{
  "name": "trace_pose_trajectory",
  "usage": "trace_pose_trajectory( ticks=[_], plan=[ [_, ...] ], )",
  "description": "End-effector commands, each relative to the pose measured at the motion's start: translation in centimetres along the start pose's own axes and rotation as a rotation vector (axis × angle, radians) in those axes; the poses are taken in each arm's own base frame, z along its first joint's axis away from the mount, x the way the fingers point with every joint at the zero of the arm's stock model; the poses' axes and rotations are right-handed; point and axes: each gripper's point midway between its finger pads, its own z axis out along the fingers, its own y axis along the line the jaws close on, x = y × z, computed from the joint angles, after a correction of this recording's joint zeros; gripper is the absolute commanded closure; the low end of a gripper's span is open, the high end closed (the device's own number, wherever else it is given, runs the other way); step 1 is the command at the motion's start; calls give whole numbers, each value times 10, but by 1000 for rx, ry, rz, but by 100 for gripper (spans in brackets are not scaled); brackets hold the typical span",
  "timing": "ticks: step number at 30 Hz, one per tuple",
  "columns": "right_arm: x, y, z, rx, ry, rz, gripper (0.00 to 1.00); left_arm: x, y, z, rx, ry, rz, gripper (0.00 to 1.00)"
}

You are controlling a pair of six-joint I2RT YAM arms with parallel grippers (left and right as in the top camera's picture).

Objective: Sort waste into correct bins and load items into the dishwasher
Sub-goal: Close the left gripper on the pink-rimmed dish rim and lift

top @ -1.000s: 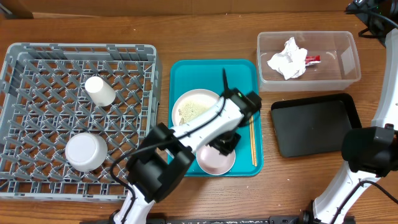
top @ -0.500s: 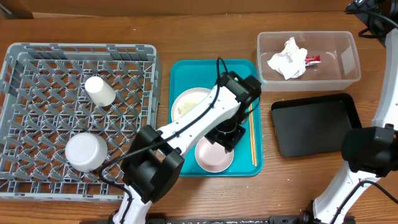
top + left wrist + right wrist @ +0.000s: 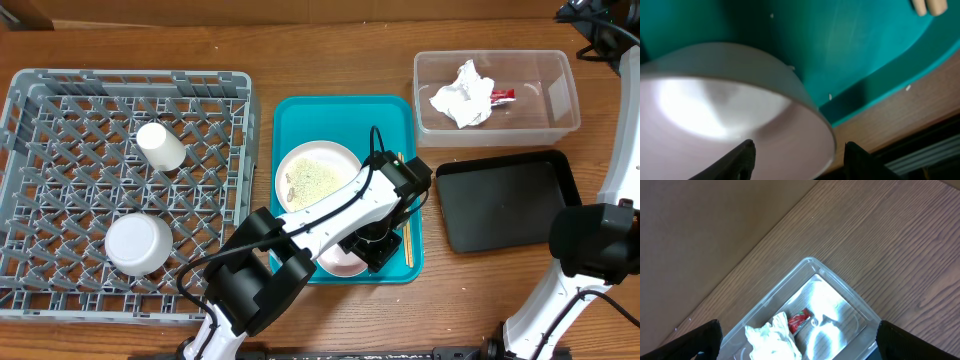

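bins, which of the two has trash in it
The clear plastic tub at the back: it holds the crumpled white napkin and the red wrapper. The black tray in front of it shows nothing inside.

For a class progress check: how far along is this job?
Done: crumpled white paper napkin and red wrapper in the clear plastic tub; white cup and pale grey bowl in the grey lattice rack. In hand: left gripper straddles the rim of the pinkish bowl. Left: crumb-strewn white plate, wooden chopsticks.
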Motion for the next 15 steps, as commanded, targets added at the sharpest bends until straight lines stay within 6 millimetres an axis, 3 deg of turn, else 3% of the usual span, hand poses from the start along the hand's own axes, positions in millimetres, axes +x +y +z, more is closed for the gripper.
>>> trace_pose_trajectory(
  ticks=[1, 4, 9, 13, 15],
  plan=[
    [-4, 3, -7, -14, -17, 2, 0, 2, 2, 5, -14, -17, 64, 39],
    [-4, 3, -7, -14, -17, 2, 0, 1, 4, 18, -17, -21, 81, 38],
    [-4, 3, -7, -14, -17, 2, 0, 0, 12, 20, -50, -26, 76, 40],
    [-4, 3, -7, -14, -17, 2, 0, -1, 16, 20, -75, -30, 75, 50],
    [-4, 3, -7, -14, -17, 2, 0, -2, 17, 20, -80, -35, 75, 62]
  ],
)
